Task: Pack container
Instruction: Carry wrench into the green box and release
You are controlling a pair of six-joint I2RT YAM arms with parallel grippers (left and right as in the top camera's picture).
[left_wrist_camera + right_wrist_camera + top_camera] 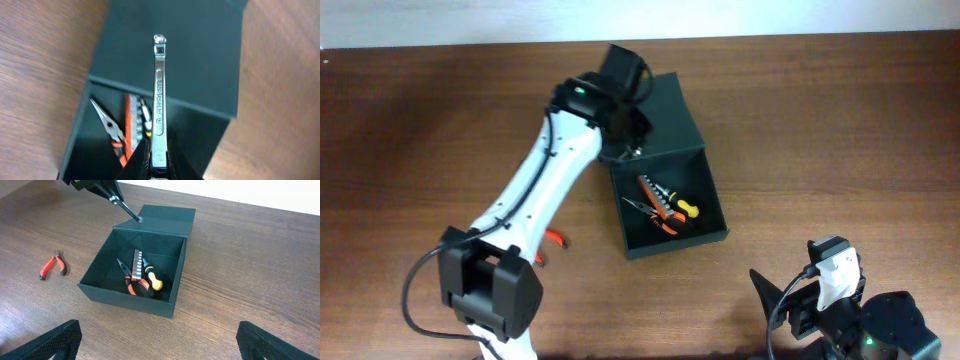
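Note:
The dark green-black container (718, 210) stands open mid-table, its flap lid (665, 115) laid back. Inside lie orange-handled pliers (650, 212), an orange bit strip (656, 196) and a yellow-handled screwdriver (684, 207). My left gripper (158, 162) is shut on a silver wrench (158, 95) and holds it over the container's back edge, its tip above the lid; the wrench also shows in the right wrist view (126, 208). My right gripper (157, 340) is open and empty, near the table's front right. The container also shows in the right wrist view (125, 300).
Small red-handled cutters (552, 240) lie on the table left of the container, partly under my left arm; they also show in the right wrist view (52, 265). The wooden table (820, 120) extends to the right of the container.

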